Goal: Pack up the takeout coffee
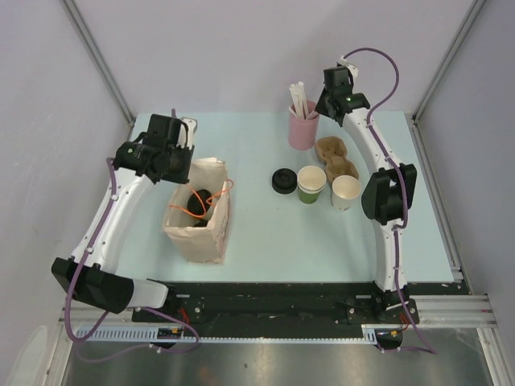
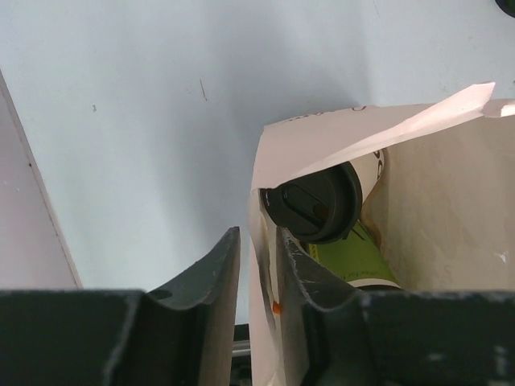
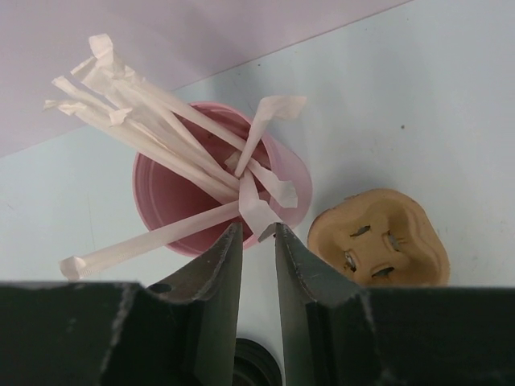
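Observation:
A brown paper bag (image 1: pixel 197 235) with an orange handle stands left of centre. Inside it lies a green cup with a black lid (image 2: pixel 318 203), its lid also visible from above (image 1: pixel 201 199). My left gripper (image 2: pixel 257 235) straddles the bag's wall (image 2: pixel 269 153); the jaws stand slightly apart, and the paper rests against the right finger only. On the table stand a green cup (image 1: pixel 311 183) and a white cup (image 1: pixel 346 191), both without lids, next to a loose black lid (image 1: pixel 282 180). My right gripper (image 3: pixel 257 229) hovers over the pink cup of straws (image 3: pixel 173 201), narrowly open, with one straw's paper end at its tips.
A brown pulp cup carrier (image 1: pixel 335 157) lies behind the two open cups, right of the pink cup (image 1: pixel 302 133). The right arm's elbow (image 1: pixel 386 193) hangs close beside the white cup. Side walls enclose the table left and right.

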You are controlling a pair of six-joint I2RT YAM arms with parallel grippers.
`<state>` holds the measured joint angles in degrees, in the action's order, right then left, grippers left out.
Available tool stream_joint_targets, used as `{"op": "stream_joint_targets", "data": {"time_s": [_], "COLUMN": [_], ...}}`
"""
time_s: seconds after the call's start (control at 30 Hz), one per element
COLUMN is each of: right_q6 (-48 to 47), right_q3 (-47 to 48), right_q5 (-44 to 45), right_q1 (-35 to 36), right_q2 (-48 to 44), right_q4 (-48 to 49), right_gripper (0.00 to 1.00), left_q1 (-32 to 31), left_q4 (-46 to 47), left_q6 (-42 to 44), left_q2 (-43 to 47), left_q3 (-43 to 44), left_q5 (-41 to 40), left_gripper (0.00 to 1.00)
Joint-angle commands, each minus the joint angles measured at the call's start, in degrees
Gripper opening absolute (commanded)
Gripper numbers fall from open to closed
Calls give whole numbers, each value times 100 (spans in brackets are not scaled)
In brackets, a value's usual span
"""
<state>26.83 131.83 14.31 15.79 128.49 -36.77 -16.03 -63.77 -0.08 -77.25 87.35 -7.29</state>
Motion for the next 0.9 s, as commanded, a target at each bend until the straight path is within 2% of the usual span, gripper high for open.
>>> {"op": "stream_joint_targets", "data": {"time_s": [0.0, 0.27, 0.37, 0.4, 0.5, 0.63, 0.87], "right_q6": [147, -11, -55, -55, -116, -283, -599], "right_q3": [255, 255, 255, 264, 256, 220, 247], "right_q5": [-42, 125, 108, 108, 72, -147, -7], "right_q1": [-94, -111, -111, -111, -111, -103, -59], "right_q2": [141, 194, 229, 230, 203, 133, -43], "right_q4": [-111, -128, -102, -102, -84, 56, 232], "right_gripper": [28, 31, 26, 21, 10, 1, 0], "left_q1": [48, 48, 48, 48, 56, 48, 56], "left_q4": [40, 49, 57, 66, 57, 57, 66], "left_q6": [-186, -54, -10, -10, 138, 166, 359], "left_q2": [26, 158, 237, 298, 369, 422, 457], "left_q3": [291, 581, 590, 590, 590, 643, 784], "left_q5": [8, 236, 395, 395, 421, 483, 526], "left_gripper": [32, 48, 57, 62, 69, 73, 76]}}
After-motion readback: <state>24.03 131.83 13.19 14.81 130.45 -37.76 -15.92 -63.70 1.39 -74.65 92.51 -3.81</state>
